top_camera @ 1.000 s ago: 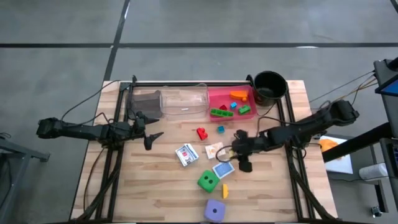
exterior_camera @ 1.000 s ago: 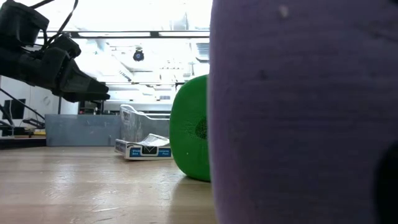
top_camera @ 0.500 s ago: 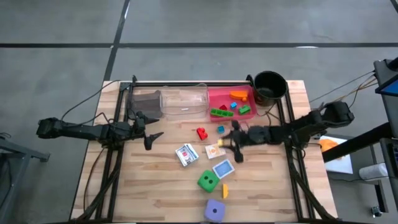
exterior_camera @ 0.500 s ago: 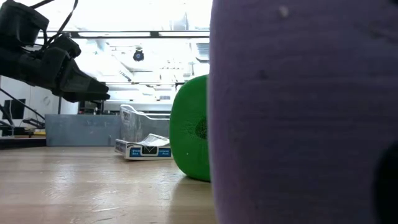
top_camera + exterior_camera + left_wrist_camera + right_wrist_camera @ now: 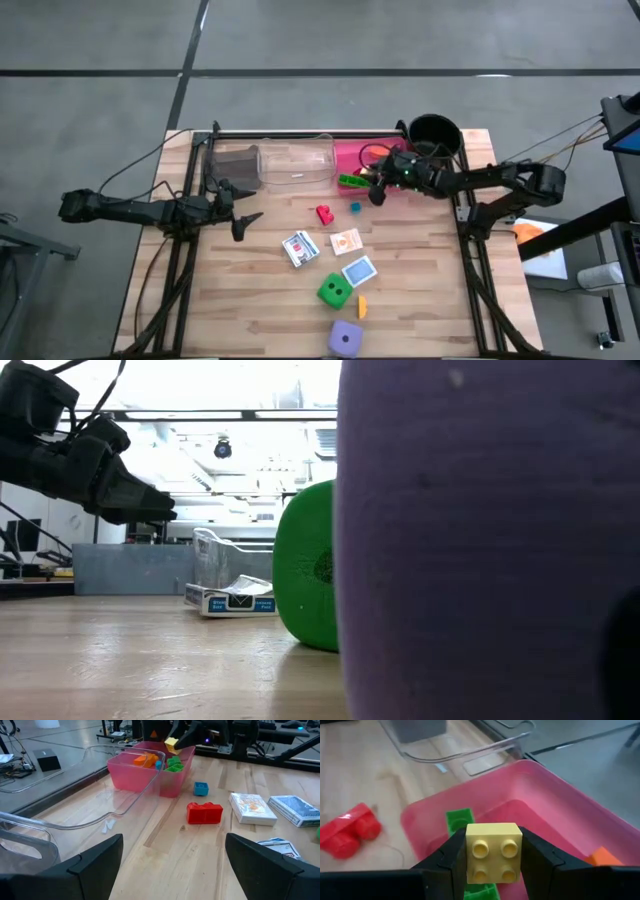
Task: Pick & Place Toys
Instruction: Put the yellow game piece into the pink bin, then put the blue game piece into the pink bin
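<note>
Yellow brick (image 5: pixel 493 853), rigid, light, likely slick; pinched at flat sides by right pincer (image 5: pixel 492 857) over pink tray (image 5: pixel 560 800).

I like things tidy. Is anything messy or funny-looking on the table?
Nothing looks broken or spilled. Toys lie scattered on the table: a red brick, a teal brick, three cards, a green die and a purple die. The right gripper holds a yellow brick above the pink tray.
</note>
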`<state>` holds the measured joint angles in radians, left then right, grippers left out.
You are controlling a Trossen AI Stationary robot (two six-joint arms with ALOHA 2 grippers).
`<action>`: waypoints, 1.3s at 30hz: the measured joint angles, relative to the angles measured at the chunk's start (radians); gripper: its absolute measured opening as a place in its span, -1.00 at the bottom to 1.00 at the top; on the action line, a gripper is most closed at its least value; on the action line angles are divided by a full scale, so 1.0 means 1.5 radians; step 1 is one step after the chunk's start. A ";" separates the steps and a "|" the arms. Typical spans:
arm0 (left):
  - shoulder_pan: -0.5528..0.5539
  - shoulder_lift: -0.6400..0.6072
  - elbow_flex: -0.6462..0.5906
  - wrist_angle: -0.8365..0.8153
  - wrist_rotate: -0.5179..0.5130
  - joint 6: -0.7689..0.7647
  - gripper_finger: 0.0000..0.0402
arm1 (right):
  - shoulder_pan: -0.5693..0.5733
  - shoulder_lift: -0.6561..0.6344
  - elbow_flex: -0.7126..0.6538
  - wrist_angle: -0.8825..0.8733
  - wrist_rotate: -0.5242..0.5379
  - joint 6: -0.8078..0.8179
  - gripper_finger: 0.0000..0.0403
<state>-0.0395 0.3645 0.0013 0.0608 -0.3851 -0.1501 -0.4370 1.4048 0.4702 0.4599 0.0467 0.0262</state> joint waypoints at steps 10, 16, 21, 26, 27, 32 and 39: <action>0.000 0.000 0.000 0.000 0.000 0.002 0.75 | 0.005 -0.001 0.000 -0.001 -0.027 0.015 0.50; 0.000 0.000 0.000 0.000 0.000 0.002 0.75 | 0.020 -0.002 0.000 -0.001 -0.031 0.035 0.93; 0.000 0.000 0.000 0.000 0.000 0.002 0.75 | 0.071 -0.003 0.000 -0.001 -0.032 0.072 0.88; 0.000 0.000 0.000 0.000 0.000 0.002 0.75 | 0.155 -0.003 0.000 -0.002 -0.005 0.105 0.64; 0.000 0.000 0.000 0.000 0.000 0.002 0.75 | 0.173 -0.002 0.000 -0.002 0.009 0.108 0.59; 0.000 0.000 0.000 0.000 0.000 0.002 0.75 | 0.240 0.025 0.001 -0.008 0.065 0.115 0.36; 0.000 0.000 0.000 0.000 0.000 0.002 0.75 | 0.258 0.086 0.002 -0.006 0.096 0.143 0.32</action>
<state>-0.0398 0.3642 0.0013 0.0611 -0.3851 -0.1474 -0.0494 1.5336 0.4736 0.4507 0.1903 0.2402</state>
